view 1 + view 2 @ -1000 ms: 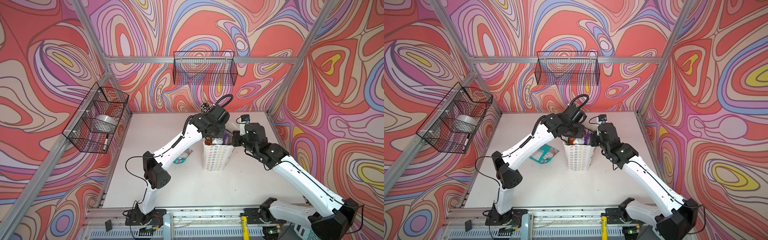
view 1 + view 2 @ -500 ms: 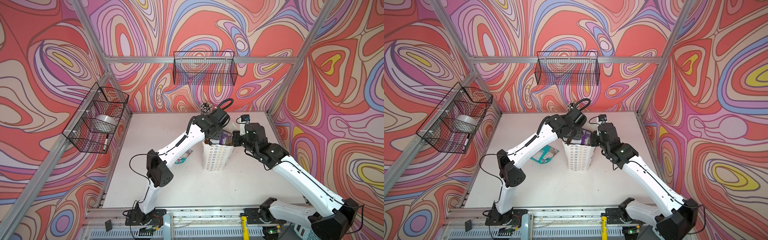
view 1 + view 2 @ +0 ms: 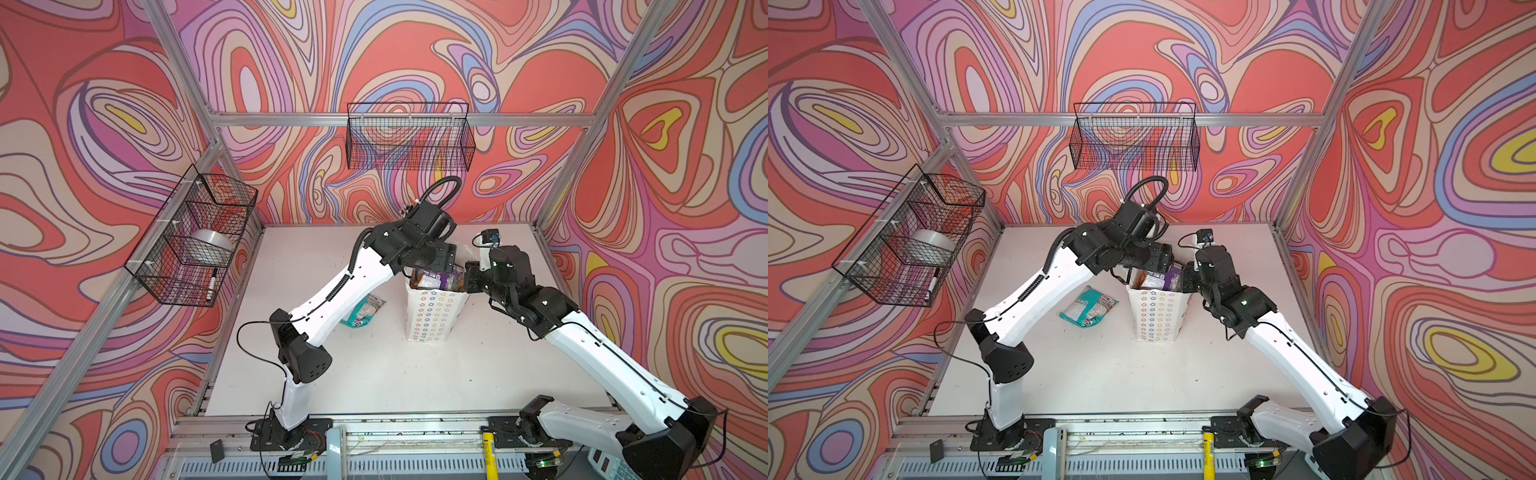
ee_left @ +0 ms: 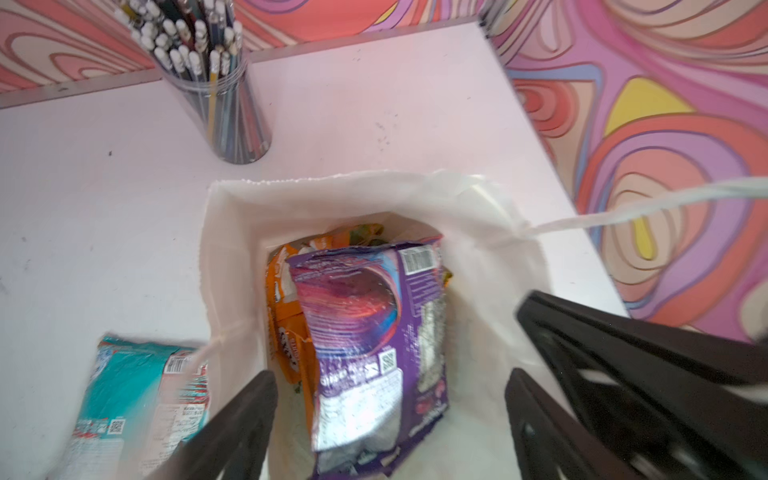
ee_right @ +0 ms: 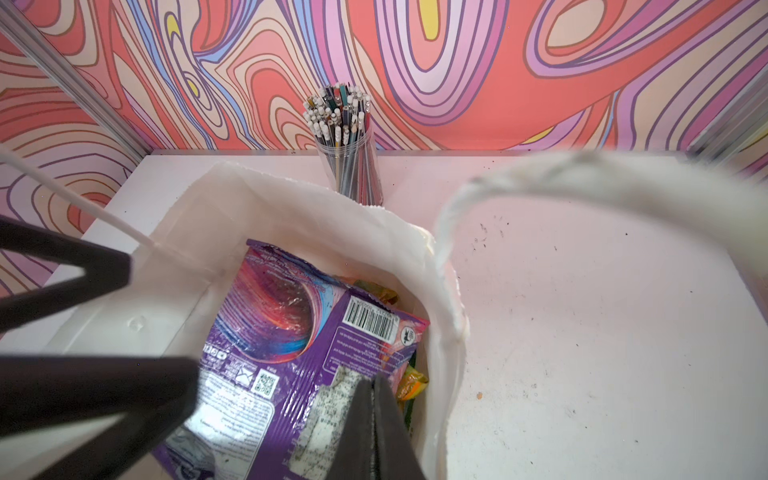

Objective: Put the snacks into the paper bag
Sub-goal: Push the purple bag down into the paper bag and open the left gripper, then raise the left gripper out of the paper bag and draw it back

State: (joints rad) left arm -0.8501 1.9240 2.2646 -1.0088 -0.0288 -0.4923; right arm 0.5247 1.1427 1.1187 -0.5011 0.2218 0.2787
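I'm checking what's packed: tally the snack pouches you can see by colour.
purple pouch: 1, in the paper bag
orange pouch: 1 showing, in the bag
green pouch: 1, edge only, in the bag
teal pouch: 1, on the table
Total: 4 visible; others may lie hidden underneath.

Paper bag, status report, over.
Left gripper open above paper bag. Right gripper shut at its rim. Purple pouch inside; teal pouch on table. Nothing blocking.
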